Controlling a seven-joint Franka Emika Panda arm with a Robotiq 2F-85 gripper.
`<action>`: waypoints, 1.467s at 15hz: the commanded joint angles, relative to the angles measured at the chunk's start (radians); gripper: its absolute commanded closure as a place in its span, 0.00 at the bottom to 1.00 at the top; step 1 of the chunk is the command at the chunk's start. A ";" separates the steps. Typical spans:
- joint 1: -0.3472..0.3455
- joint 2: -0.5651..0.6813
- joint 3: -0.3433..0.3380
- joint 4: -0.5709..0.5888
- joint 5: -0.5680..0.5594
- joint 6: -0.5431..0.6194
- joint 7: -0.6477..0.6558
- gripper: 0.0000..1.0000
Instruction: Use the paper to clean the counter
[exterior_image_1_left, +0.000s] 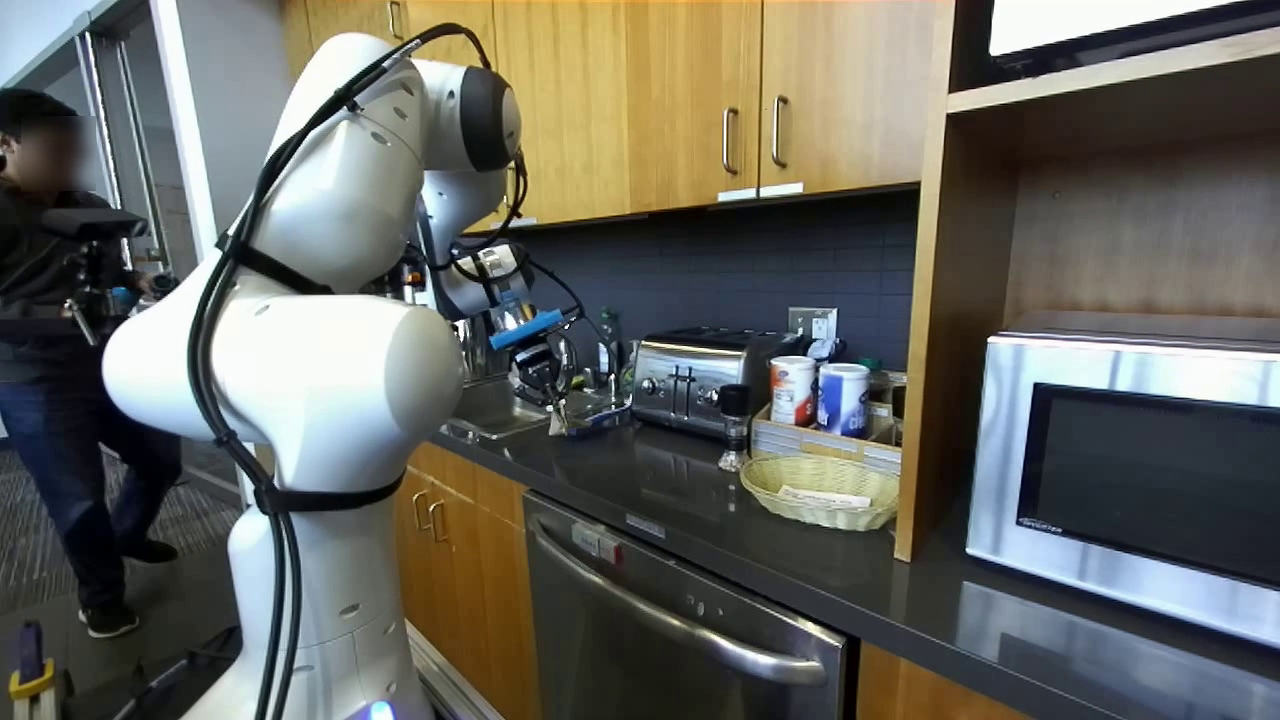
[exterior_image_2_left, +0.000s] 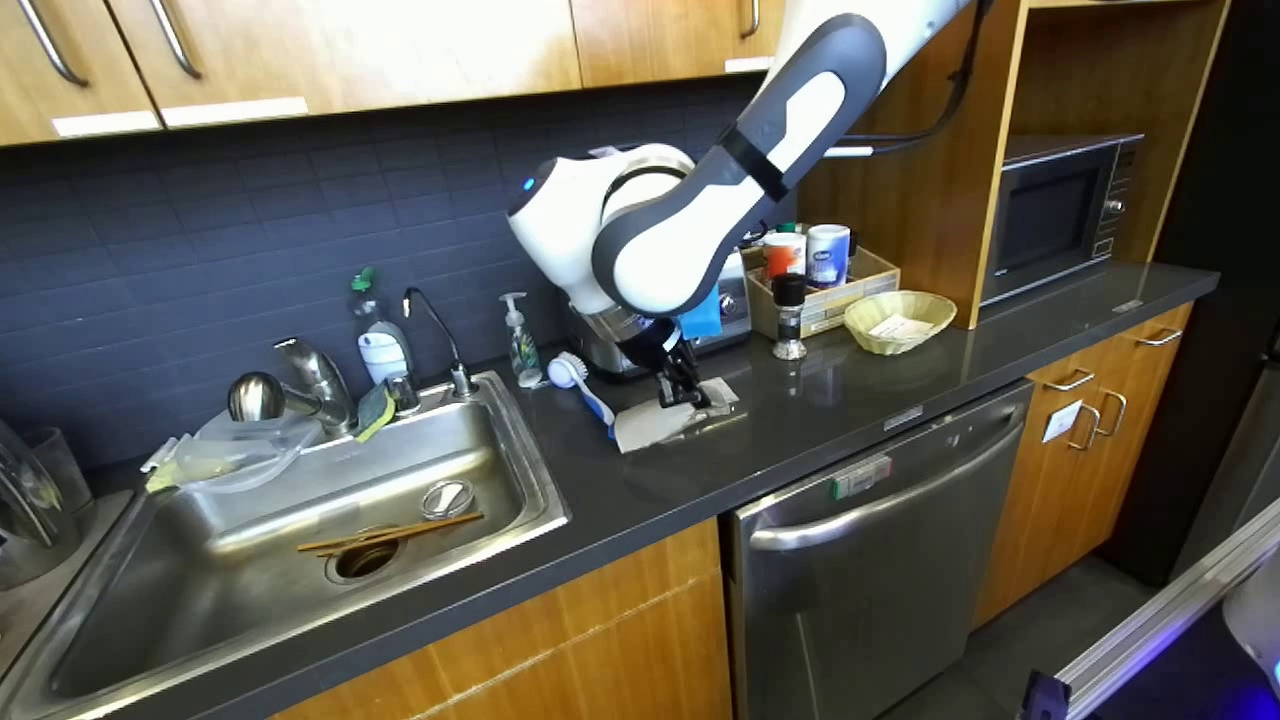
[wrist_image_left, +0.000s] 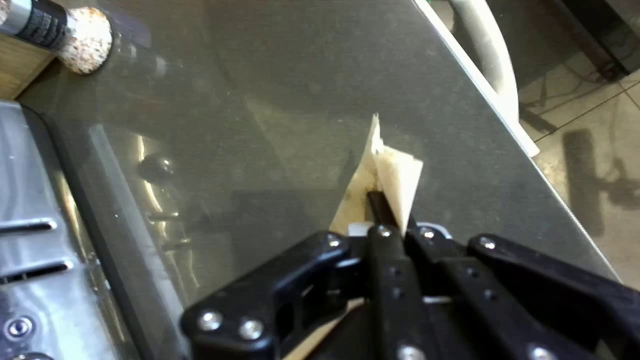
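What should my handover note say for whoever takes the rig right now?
Fingers: shut on the paper.
Where: paper held low at the counter, in front of the toaster; whether it touches the worktop, I can't tell.
Done: paper gripped.
Left: likely wiping, then release; how much is already wiped can't be told. Mind the dish brush close by.
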 joint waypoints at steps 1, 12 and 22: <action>-0.054 -0.067 0.015 -0.080 0.003 0.050 0.025 0.99; -0.129 -0.134 0.015 -0.192 0.028 0.162 0.086 0.99; -0.136 -0.093 0.013 -0.190 0.044 0.188 0.085 0.99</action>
